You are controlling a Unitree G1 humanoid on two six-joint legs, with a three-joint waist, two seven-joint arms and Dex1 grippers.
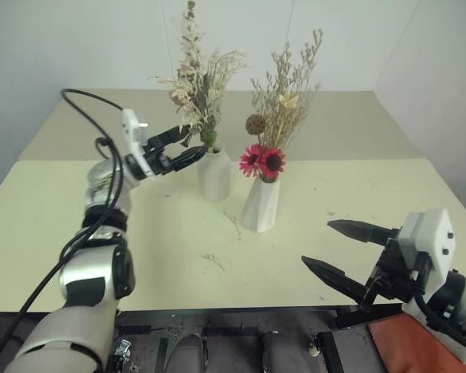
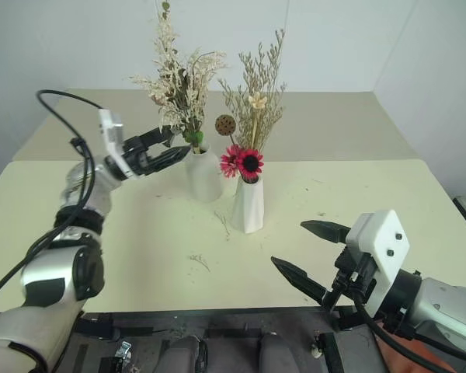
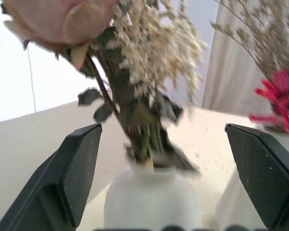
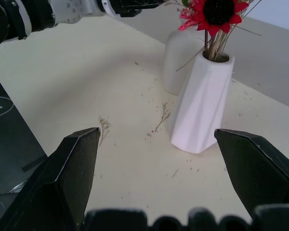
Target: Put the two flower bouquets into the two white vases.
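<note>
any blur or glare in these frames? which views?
Left wrist view: the pale bouquet and bottle vase are smeared and soft. Right wrist view: the cone vase is sharp. Left eye view: even light, no glare, only a faint shadow under the vases on the table.

L arm raised and reaching fwd over the table, forearm angled up, black cable looping off the wrist. Left gripper (image 1: 180,149) pointing fwd and toward the robot's right, roughly level, fingers spread wide w/ nothing between them. R arm low at the near table edge, elbow tucked, white wrist housing facing up. Right gripper (image 1: 343,252) pointing fwd-left, slightly down, both black fingers spread wide apart, empty.
</note>
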